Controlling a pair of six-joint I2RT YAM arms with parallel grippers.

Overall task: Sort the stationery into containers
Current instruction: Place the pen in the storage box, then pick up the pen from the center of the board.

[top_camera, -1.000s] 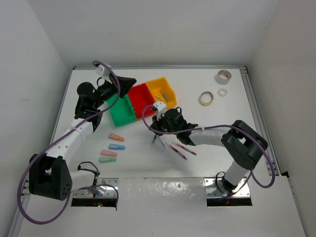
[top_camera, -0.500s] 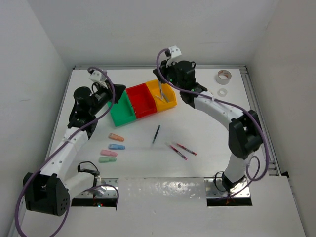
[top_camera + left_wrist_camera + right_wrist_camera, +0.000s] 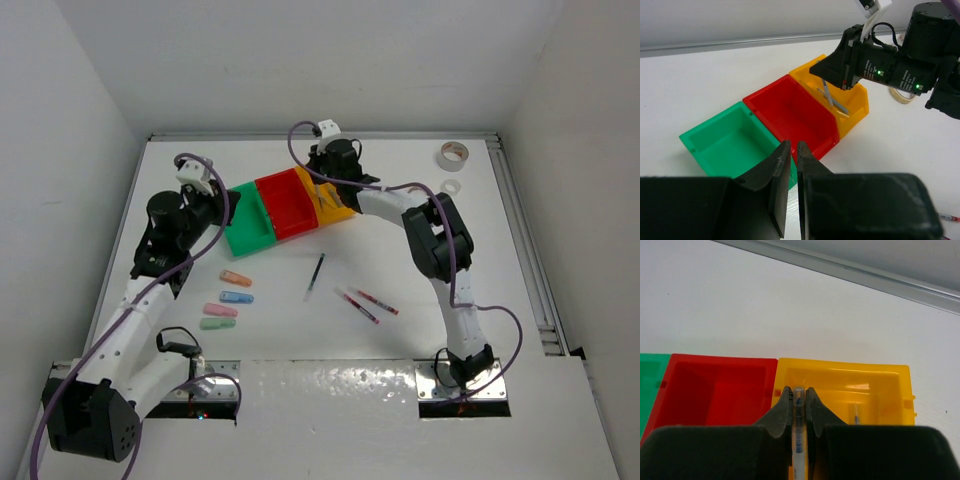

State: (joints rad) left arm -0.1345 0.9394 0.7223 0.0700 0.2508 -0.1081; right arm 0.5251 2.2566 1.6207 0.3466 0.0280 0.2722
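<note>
My right gripper (image 3: 798,392) is shut on a clear pen with a blue tip (image 3: 798,412) and holds it over the yellow-orange bin (image 3: 890,385). In the top view this gripper (image 3: 323,192) is at that bin (image 3: 341,211). The red bin (image 3: 283,205) and green bin (image 3: 245,225) join it on the left. My left gripper (image 3: 793,146) is shut and empty, near the green bin's (image 3: 715,145) left side. A black pen (image 3: 316,275) and two red pens (image 3: 357,307) lie on the table. Orange (image 3: 236,278), blue (image 3: 237,297), pink (image 3: 220,310) and green (image 3: 217,323) pastel pieces lie at the left.
A grey tape roll (image 3: 452,155) and a small white roll (image 3: 451,186) sit at the back right. A tan roll (image 3: 900,96) shows partly behind the right arm. Another thin pen (image 3: 856,412) lies inside the yellow-orange bin. The back wall is close behind the bins.
My right gripper lifted a pen from the middle of the table and carried it to the yellow-orange bin. My left arm drew back to the left, away from the bins.
</note>
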